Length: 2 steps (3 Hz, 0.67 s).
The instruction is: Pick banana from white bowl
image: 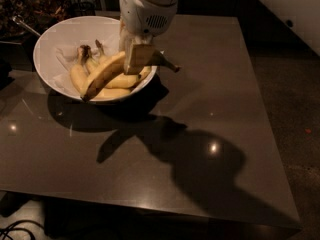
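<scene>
My gripper (136, 59) hangs over the right side of the white bowl (55, 31) and is shut on the banana (106, 73), a long curved yellow one. The banana is lifted clear above the bowl, tilted, with its dark stem (170, 65) sticking out right past the rim and its other end low to the left. Shorter yellow bananas (116, 81) with dark tips lie in the bowl on crinkled white paper (62, 54).
The bowl stands at the back left of a dark glossy table (200, 134). A metal utensil handle (22, 25) pokes up behind the bowl's left rim, with dark clutter behind it. The table's right edge drops to the floor (295, 114).
</scene>
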Each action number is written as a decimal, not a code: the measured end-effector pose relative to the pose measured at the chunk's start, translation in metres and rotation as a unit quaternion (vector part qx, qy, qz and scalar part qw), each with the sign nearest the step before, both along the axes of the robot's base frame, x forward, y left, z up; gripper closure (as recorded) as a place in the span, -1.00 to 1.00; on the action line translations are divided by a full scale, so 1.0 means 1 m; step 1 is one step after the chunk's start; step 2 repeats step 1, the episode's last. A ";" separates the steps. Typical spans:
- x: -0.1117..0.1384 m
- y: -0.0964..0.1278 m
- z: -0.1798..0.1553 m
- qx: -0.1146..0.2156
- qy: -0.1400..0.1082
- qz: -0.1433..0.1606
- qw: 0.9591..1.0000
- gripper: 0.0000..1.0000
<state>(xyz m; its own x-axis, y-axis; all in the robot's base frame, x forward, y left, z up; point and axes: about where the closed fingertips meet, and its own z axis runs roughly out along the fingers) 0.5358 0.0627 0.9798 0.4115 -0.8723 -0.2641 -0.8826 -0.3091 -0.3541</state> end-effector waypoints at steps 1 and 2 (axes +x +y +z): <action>-0.002 -0.001 0.000 0.000 0.000 0.000 1.000 1.00; -0.002 -0.001 0.000 0.000 0.000 0.000 1.000 1.00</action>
